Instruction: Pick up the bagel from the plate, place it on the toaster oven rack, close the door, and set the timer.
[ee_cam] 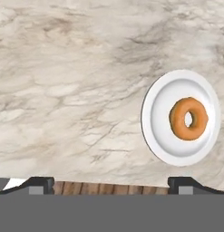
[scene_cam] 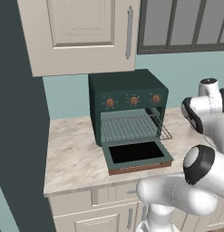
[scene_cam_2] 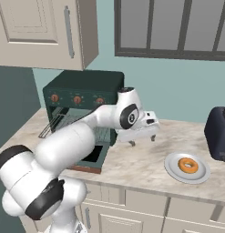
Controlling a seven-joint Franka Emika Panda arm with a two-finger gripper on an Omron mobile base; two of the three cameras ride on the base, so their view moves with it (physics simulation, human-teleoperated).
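Observation:
The orange-brown bagel [ee_cam: 177, 119] lies in the middle of the white plate [ee_cam: 152, 118] on the marble counter. From the right base the bagel [scene_cam_2: 182, 166] and plate [scene_cam_2: 171, 166] sit right of my gripper [scene_cam_2: 142, 140]. It hovers open and empty above the counter, between the oven and the plate. In the hand view the plate lies above the right fingertip [ee_cam: 180, 183]. The dark green oven's door [scene_cam: 136, 154] hangs open and flat, and the wire rack [scene_cam: 129, 127] inside is bare.
A black toaster [scene_cam_2: 218, 133] stands at the counter's right end, beyond the plate. Cream wall cabinets [scene_cam: 81, 31] hang above the oven. Three copper knobs [scene_cam: 133, 101] line the oven's front. The counter's front edge [ee_cam: 109, 186] runs between my fingertips.

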